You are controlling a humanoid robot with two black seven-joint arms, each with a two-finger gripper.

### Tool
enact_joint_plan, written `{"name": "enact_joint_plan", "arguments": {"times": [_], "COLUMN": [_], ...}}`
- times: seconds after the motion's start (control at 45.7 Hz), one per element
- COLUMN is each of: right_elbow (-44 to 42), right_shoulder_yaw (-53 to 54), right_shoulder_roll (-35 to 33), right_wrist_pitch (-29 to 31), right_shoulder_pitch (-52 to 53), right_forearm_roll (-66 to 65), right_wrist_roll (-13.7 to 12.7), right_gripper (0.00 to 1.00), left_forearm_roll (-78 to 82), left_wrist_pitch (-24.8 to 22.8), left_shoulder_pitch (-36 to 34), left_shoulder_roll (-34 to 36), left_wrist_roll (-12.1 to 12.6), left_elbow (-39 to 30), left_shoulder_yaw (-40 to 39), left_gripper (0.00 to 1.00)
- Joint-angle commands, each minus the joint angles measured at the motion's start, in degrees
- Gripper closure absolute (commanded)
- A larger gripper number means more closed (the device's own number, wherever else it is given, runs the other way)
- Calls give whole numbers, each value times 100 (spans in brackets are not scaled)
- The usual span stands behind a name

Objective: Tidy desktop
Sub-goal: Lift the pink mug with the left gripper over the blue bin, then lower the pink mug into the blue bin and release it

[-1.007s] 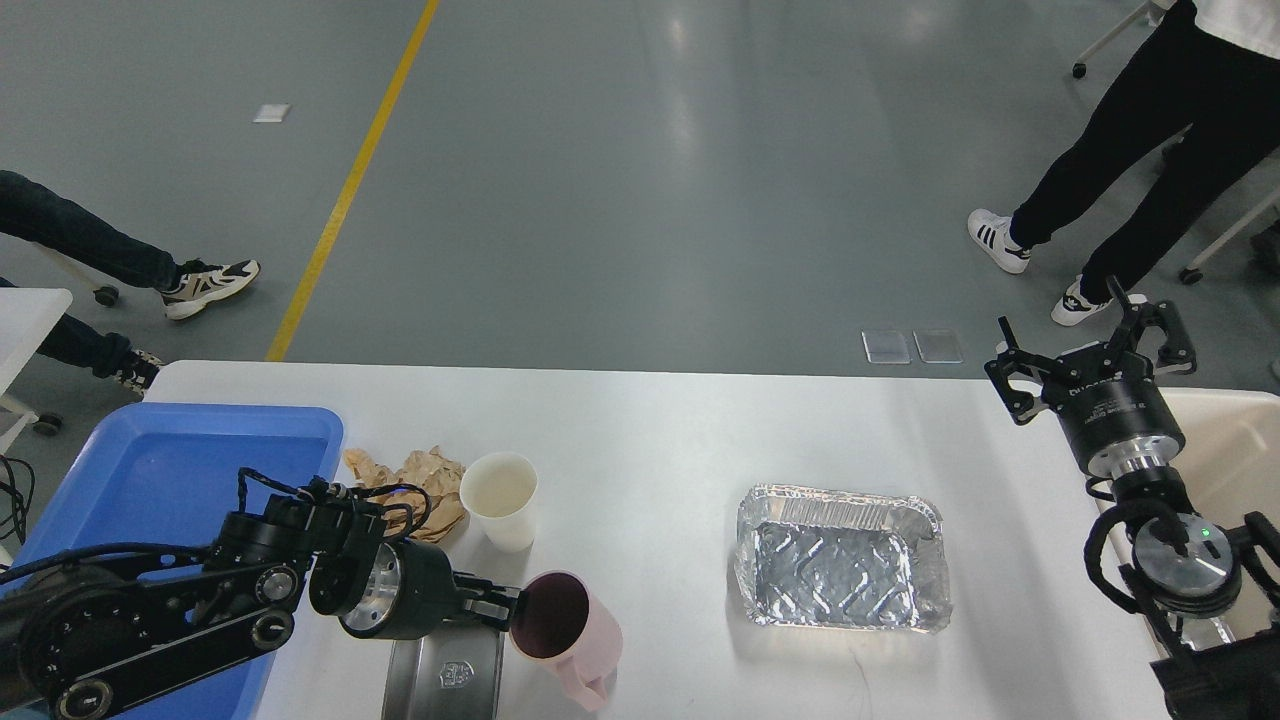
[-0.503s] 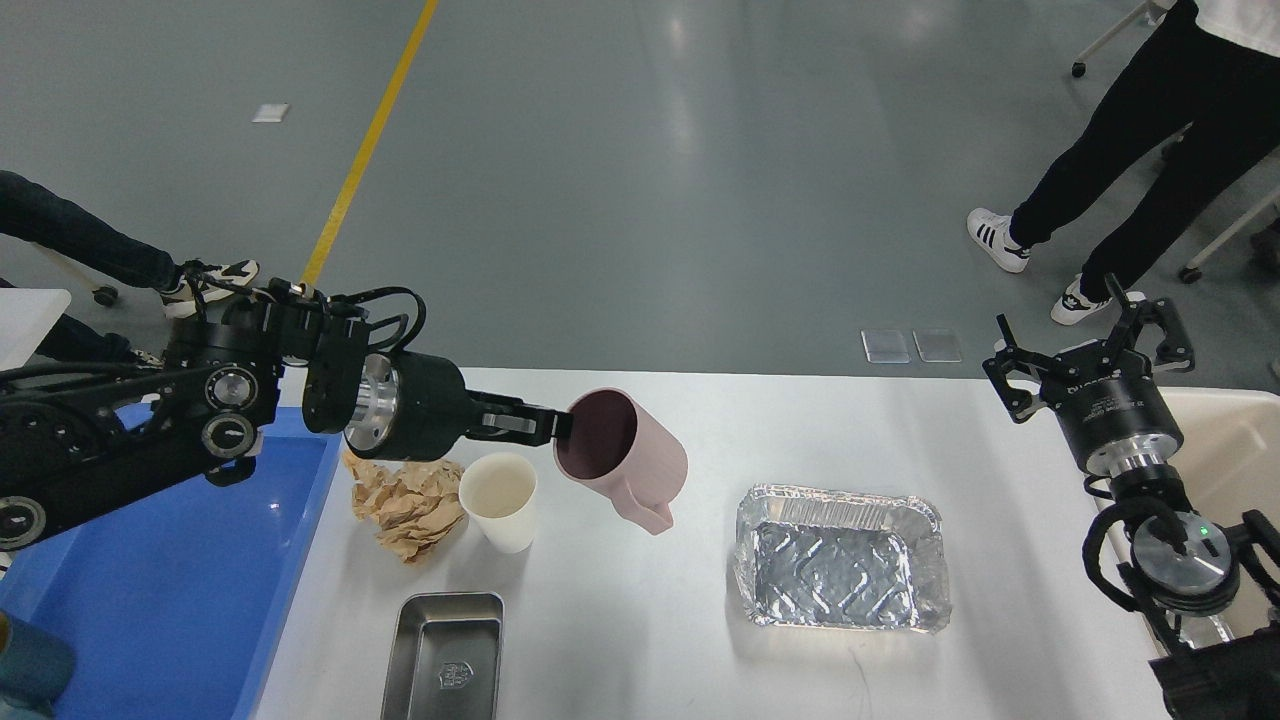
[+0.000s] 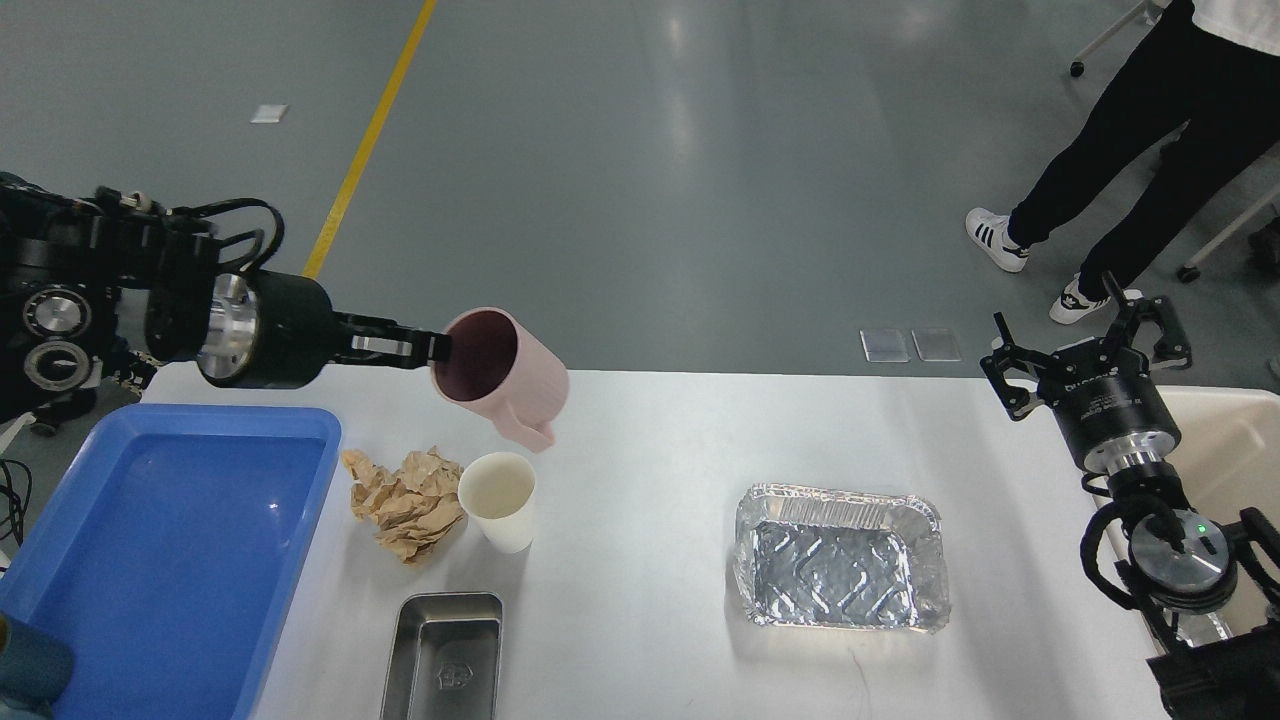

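A grey sealed floor with one yellow line [image 3: 370, 135] surrounds the work area; one bystander [image 3: 1150, 140] in black trousers and white sneakers stands at the far right. The desktop [image 3: 660, 440], a white rectangular top with rounded corners, fills the lower half of the view and carries all loose items.

Containers, largest first:
- One blue plastic tray [image 3: 170, 540] sits at the left end of the desktop. Its interior is bare apart from a teal object cut off by the view's bottom-left corner.
- One beige bin [image 3: 1235, 440] sits at the right end, partly hidden behind the right arm; its contents cannot be determined.
- One aluminium foil tray [image 3: 843, 556] lies right of centre, empty, with a crinkled rim.
- One stainless steel tray [image 3: 442, 655] lies at the near edge, empty, with an embossed crest on its floor.
- One pink mug [image 3: 502, 372] is held in the air above the far edge of the desktop, tilted on its side with the handle pointing down. Its dark interior shows no contents.
- One white paper cup [image 3: 498, 500] stands upright, empty, directly below the mug and apart from it.

One crumpled brown paper wad [image 3: 403, 500] lies between the blue tray and the paper cup, touching the cup.

The left gripper [image 3: 432, 347] pinches the rim of the pink mug. The right gripper [image 3: 1090, 350] hovers above the right end of the desktop with its fingers spread and nothing between them.
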Motion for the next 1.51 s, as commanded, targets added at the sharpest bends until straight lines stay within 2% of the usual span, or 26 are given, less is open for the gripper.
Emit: {"name": "enact_joint_plan", "arguments": {"times": [0.0,0.197,0.394,0.503,0.919,1.051,1.291,1.335,1.357,1.445,1.488], "right_elbow": [-7,2,-16,-16,-24,-24,-42,-33,-33,-42,-33], "right_shoulder_yaw": [-5,-5,-5,-5,-5,-5,-5,4,-5,4,4], "right_shoulder_roll": [-9,-9,-18,-18,-53,-53,-62,-53,-61,-53,-53], "right_wrist_pitch": [0,0,9,9,18,18,18,18,18,18,18], "right_shoulder_pitch": [1,-8,-26,-26,-52,-61,-61,-70,-61,-61,-61], "right_forearm_roll": [0,0,0,0,0,0,0,0,0,0,0], "right_wrist_roll": [0,0,0,0,0,0,0,0,0,0,0], "right_gripper": [0,0,0,0,0,0,0,0,0,0,0], "left_forearm_roll": [6,6,138,401,428,437,428,402,393,358,331], "left_wrist_pitch": [47,65,302,486,820,1137,1199,1199,1199,1190,1198], "left_shoulder_pitch": [51,516,1614,2081,2898,3408,3690,3699,3699,3690,3699], "left_shoulder_roll": [744,1641,2063,2090,2064,2011,1993,1932,1914,1888,1888], "left_wrist_roll": [-14,-129,-129,-137,-137,-137,-137,-129,-120,-94,-67], "left_elbow": [178,302,345,346,416,477,512,521,521,513,513], "left_shoulder_yaw": [47,30,135,126,135,126,126,118,118,118,118], "left_gripper": [100,99,98,98,97,97,94,90,84,39,34]}}
